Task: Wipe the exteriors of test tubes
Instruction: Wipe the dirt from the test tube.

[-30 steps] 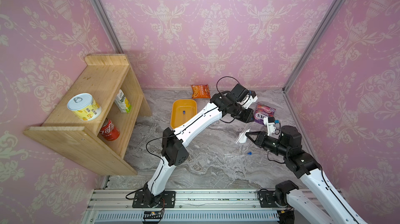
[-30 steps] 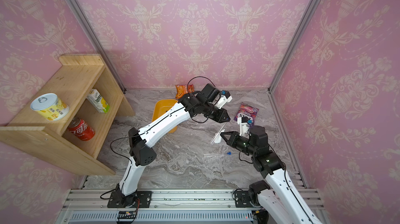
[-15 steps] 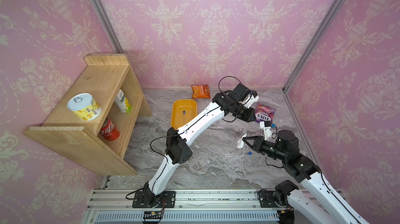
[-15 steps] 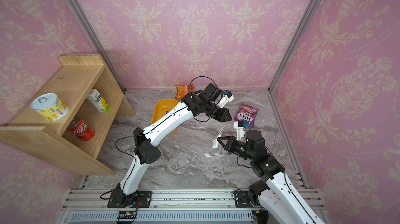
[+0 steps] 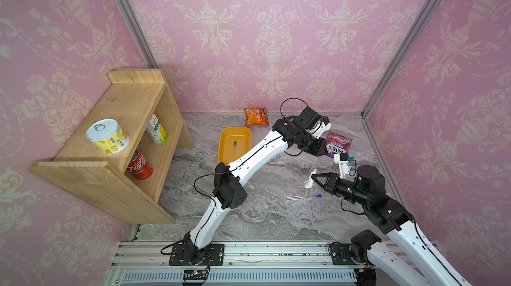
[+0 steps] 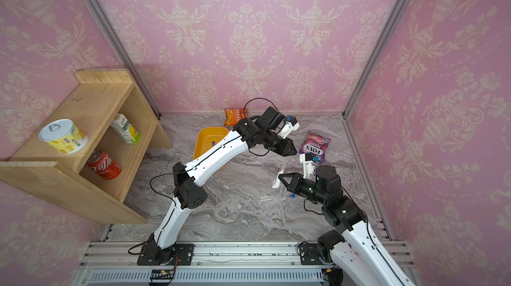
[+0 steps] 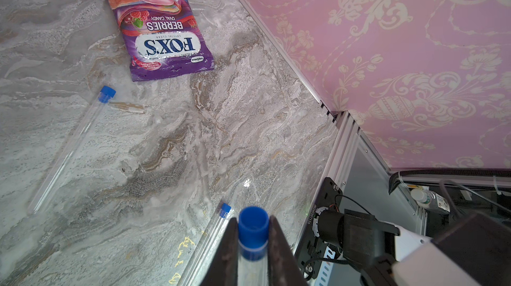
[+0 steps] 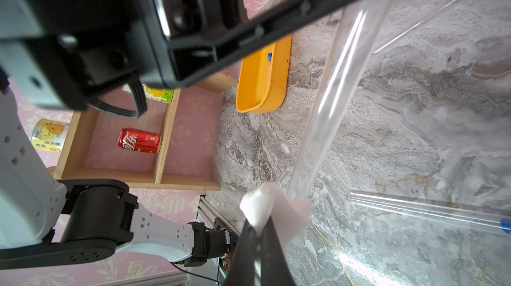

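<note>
One test tube (image 5: 234, 149) lies in the orange tray (image 5: 222, 156); further right the left tool (image 5: 323, 154) pinches a second tube (image 5: 314, 167) by its blue-capped end, slanting down to a white wipe (image 5: 308, 184) nipped in the right tool (image 5: 313, 176), above two more tubes (image 5: 302, 196) on the counter (image 5: 262, 215)

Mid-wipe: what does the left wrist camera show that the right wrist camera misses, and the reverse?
Left wrist only: the blue cap of the thin clear test tube, pinched by the left gripper, and the purple FOX'S candy bag lying flat.
Right wrist only: the white folded wipe clamped in the right gripper, meeting the tube's uncapped end; behind, the orange plastic tray, the wooden shelf and the red cola can.
Both: that held tube, one end each, over the grey marble tabletop.
</note>
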Controlling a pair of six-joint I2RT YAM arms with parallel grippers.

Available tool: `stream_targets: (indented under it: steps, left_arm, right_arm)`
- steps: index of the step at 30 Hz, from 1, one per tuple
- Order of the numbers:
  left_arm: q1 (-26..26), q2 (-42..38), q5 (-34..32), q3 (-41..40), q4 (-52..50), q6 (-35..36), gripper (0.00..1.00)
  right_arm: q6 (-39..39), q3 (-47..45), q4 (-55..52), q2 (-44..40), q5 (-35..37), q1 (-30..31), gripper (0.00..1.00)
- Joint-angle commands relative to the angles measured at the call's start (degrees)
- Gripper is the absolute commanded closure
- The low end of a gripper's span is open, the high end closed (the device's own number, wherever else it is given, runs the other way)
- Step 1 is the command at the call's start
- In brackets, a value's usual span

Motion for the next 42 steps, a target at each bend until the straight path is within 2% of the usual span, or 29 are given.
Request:
stream_targets:
  steps: [1,8,15,19,23,29,42]
  left_arm:
    - [0.1,0.2,1.7,1.4,-0.5,0.0,0.81]
    - [0.0,-0.1,1.8,1.4,-0.5,0.1,0.81]
    - [0.0,0.0,2.0,1.7,-0.5,0.0,0.81]
    - [0.0,-0.1,1.7,1.7,-0.4,0.0,0.81]
    - [0.0,0.2,1.8,2.1,-0.2,0.0,0.81]
    - [0.1,0.9,2.1,3.3,-0.5,-0.1,0.81]
    - [0.1,2.0,2.1,4.8,-0.7,-0.4,0.81]
  right_arm:
    - [-4.6,4.4,-4.2,1.8,2.5,-2.1,1.0]
    - [-9.6,8.5,-8.7,4.4,0.0,-11.4,1.0]
    - [-10.8,9.8,-7.1,6.6,-2.6,-16.5,1.0]
    - [-9.5,9.1,-4.2,7.3,-5.1,-17.3,1.0]
    - [-6.3,5.6,-0.1,6.3,-9.1,-17.3,1.0]
    - [-4.4,2.1,1.0,4.1,-11.0,-16.1,1.0]
    - [0.8,-3.7,2.8,-1.4,-3.6,-2.8,1.0]
